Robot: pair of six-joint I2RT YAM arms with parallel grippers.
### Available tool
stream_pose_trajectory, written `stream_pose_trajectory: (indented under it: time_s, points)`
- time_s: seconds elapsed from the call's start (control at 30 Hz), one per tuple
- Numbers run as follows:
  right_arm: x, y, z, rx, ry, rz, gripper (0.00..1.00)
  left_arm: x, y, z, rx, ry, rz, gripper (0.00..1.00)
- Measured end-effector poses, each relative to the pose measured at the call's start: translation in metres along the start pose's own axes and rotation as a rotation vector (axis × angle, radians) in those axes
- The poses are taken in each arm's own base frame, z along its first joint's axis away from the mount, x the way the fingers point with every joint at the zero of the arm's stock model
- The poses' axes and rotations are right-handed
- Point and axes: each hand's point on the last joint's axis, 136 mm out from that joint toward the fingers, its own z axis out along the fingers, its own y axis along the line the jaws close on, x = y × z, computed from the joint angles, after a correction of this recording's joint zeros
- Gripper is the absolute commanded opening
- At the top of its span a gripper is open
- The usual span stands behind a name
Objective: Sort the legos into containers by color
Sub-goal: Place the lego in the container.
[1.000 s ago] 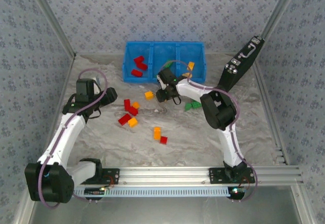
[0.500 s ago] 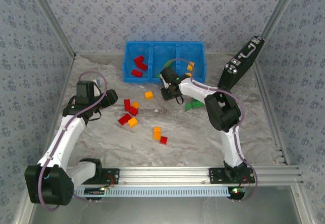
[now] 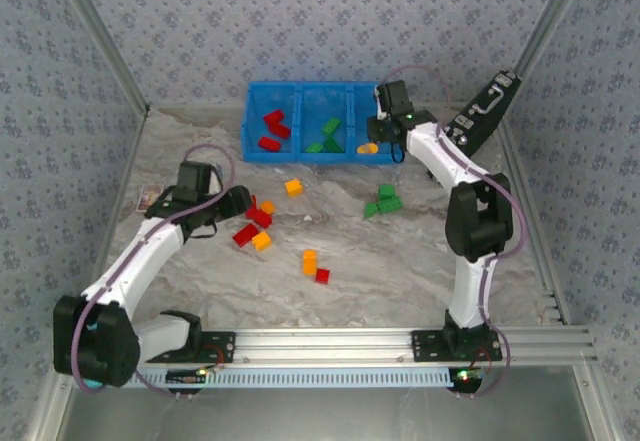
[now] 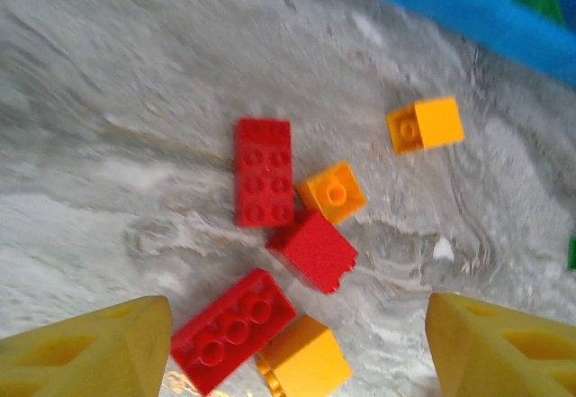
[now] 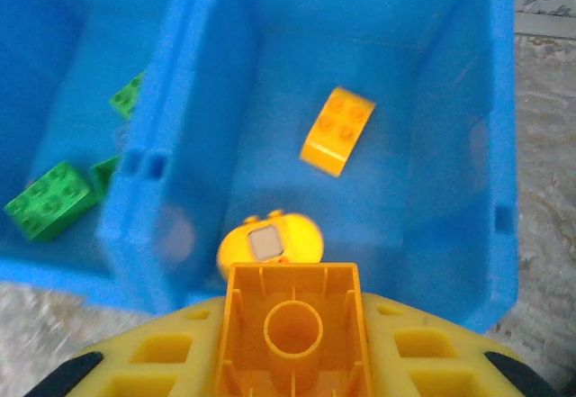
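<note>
Right end effector point(image 5: 292, 365) clamps an orange plastic brick point(image 5: 292, 316) over an end compartment of the blue bin point(image 5: 472, 145); left end effector point(image 4: 297, 343) gapes above crowded red bricks point(image 4: 264, 172).

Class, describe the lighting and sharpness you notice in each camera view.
Top external: even, soft light, blue bin sharp. Left wrist: red bricks crisp, yellow fingertips softer. Right wrist: held orange brick sharp, table at lower left blurred.

Over at two o'clock the black latched case point(image 3: 482, 116) is leaning against the patterned wall point(image 3: 300, 21), while a small printed card point(image 3: 146, 199) is lying at nine o'clock on the marbled tabletop point(image 3: 400, 261).
</note>
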Motion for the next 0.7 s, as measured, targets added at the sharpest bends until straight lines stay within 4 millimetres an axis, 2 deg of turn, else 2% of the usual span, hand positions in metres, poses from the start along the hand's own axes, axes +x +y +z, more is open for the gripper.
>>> stream_pose_trajectory:
  time_s: [0.13,0.2,0.33,0.37,0.43,0.5,0.7]
  points:
    - [0.003,-0.005,0.036,-0.004,0.033,0.013,0.26,0.023,-0.014,0.023,-0.012,0.079,0.032,0.72]
    - [0.004,-0.003,0.052,-0.015,0.049,0.016,0.3,0.028,-0.022,0.032,-0.017,0.103,0.046,0.72]
    - [0.005,0.002,0.074,-0.044,0.066,0.018,0.4,0.023,-0.047,0.05,-0.019,0.116,0.091,0.72]
    - [0.006,0.004,0.075,-0.051,0.069,0.017,0.44,0.02,-0.054,0.054,-0.017,0.11,0.1,0.72]
    - [0.007,0.007,0.076,-0.071,0.07,0.015,0.58,0.012,-0.067,0.061,-0.009,0.1,0.119,0.72]
    - [0.004,0.009,0.074,-0.087,0.047,0.009,0.65,0.001,-0.077,0.068,-0.009,0.084,0.133,0.72]
    - [0.006,0.013,0.062,-0.136,0.033,-0.009,0.67,-0.028,-0.099,0.097,-0.027,0.056,0.191,0.71]
